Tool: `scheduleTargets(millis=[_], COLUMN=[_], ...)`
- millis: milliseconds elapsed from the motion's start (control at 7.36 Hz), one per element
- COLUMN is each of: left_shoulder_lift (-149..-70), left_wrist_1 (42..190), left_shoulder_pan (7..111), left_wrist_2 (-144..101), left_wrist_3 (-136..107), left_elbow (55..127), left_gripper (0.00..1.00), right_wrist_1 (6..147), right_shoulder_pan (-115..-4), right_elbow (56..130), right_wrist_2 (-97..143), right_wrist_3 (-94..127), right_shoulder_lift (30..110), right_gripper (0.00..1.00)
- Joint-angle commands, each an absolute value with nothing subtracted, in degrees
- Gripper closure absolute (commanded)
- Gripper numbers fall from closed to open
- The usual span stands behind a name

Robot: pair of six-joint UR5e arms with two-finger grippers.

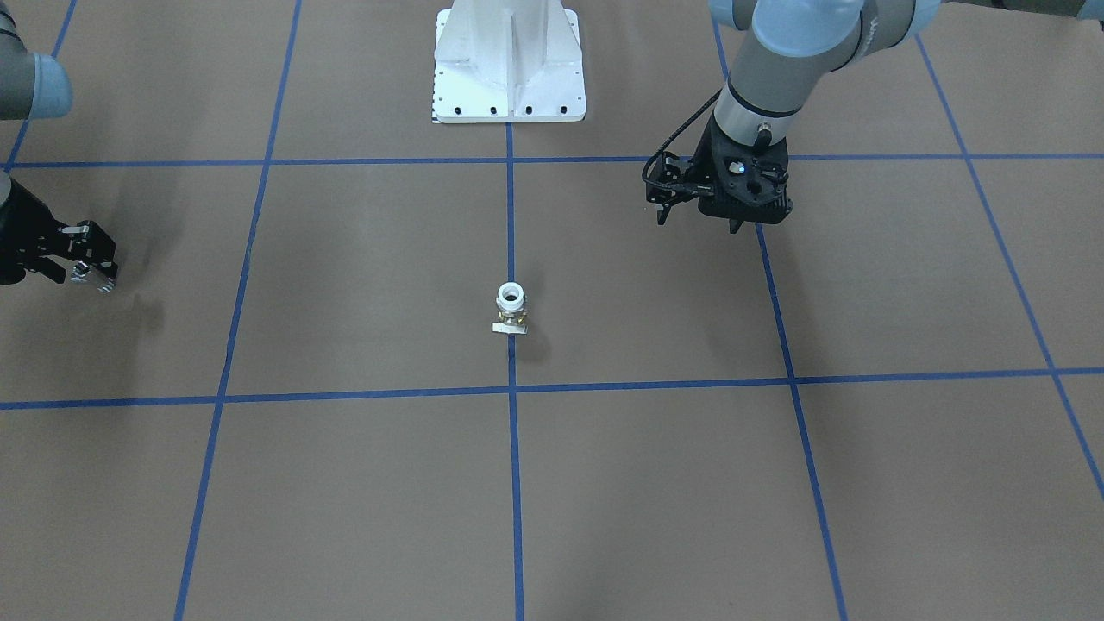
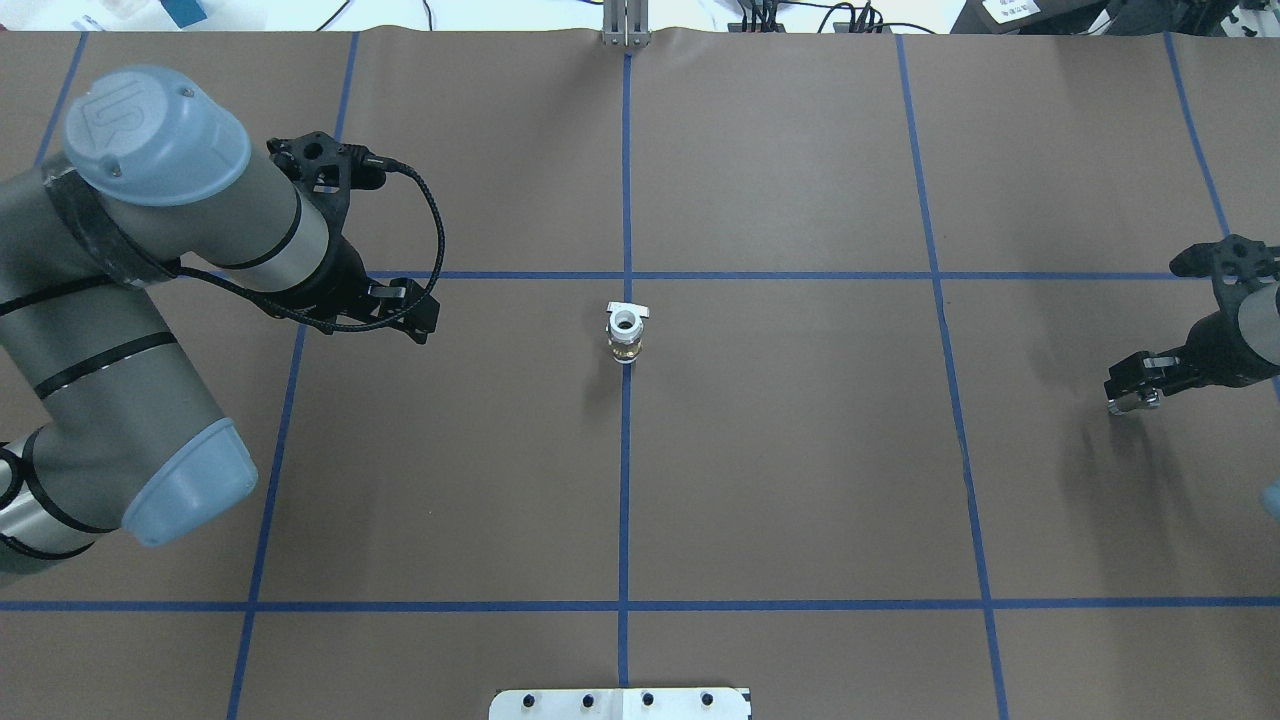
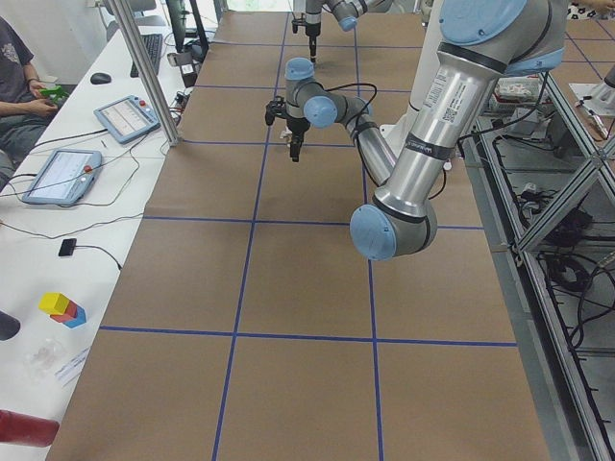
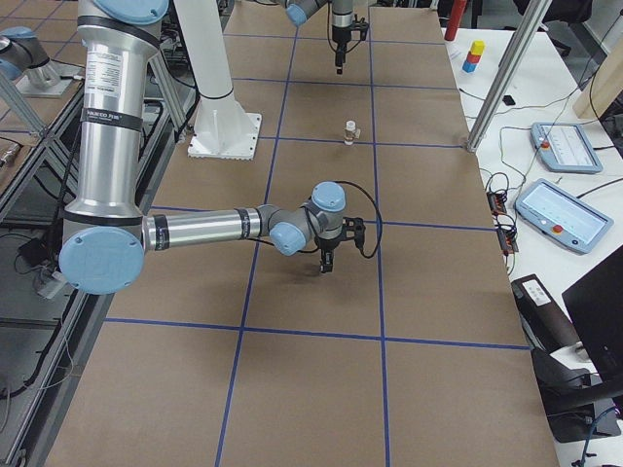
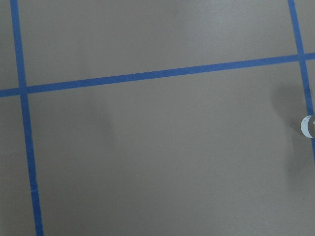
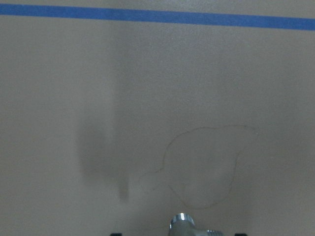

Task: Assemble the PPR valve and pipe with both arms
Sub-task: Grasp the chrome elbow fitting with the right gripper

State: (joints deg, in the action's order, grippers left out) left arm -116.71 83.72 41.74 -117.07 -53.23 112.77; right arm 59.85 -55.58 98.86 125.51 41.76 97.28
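**Desk:** Where does the valve sit against each claw?

**Me:** From my overhead feed, left to right: the left gripper (image 2: pixel 405 315) hangs above the brown table (image 2: pixel 800 450), its fingers wide open with nothing between them. The PPR valve (image 2: pixel 626 334) stands upright on the centre blue tape line (image 2: pixel 625 480), at about 3 o'clock from that claw and well apart from it. Further on, at 3 o'clock from the valve and well apart, the right gripper (image 2: pixel 1135 385) is closing on the pipe (image 2: pixel 1133 404), a small silver piece showing at the fingertips. My right wrist feed shows the pipe's shiny end (image 6: pixel 182 223) poking out at the bottom edge.

**Desk:** And the arms?

**Me:** The left arm (image 2: pixel 110 330) comes in big at 9 o'clock, bent at the elbow, wrist angled down toward the table. The right arm (image 2: pixel 1245 335) barely enters at 3 o'clock, its claw pointing inward and down.

**Desk:** Surroundings?

**Me:** Brown paper gridded in blue tape, the white base column (image 1: pixel 509 60) at 12 o'clock in my front feed. Beside the table, a bench carries tablets (image 3: pixel 62 175), coloured blocks (image 3: pixel 61 308), and a seated person (image 3: pixel 19 86).
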Motion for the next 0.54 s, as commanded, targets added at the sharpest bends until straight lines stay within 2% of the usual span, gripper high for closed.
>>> scheduleTargets(millis=[0, 408], left_shoulder_lift=[-116.81, -116.81], left_wrist_1=[83.5, 83.5], left_shoulder_pan=[41.75, 41.75], left_wrist_2=[-117.07, -117.07], left_wrist_3=[-53.26, -53.26], left_elbow=[112.85, 112.68], left_gripper=[0.01, 0.01], right_wrist_1=[59.85, 59.85], right_shoulder_pan=[-55.55, -55.55], right_elbow=[98.79, 98.96], right_wrist_2=[125.51, 125.59], right_wrist_3=[41.75, 41.75], right_shoulder_lift=[97.38, 97.56], right_gripper=[0.34, 0.35])
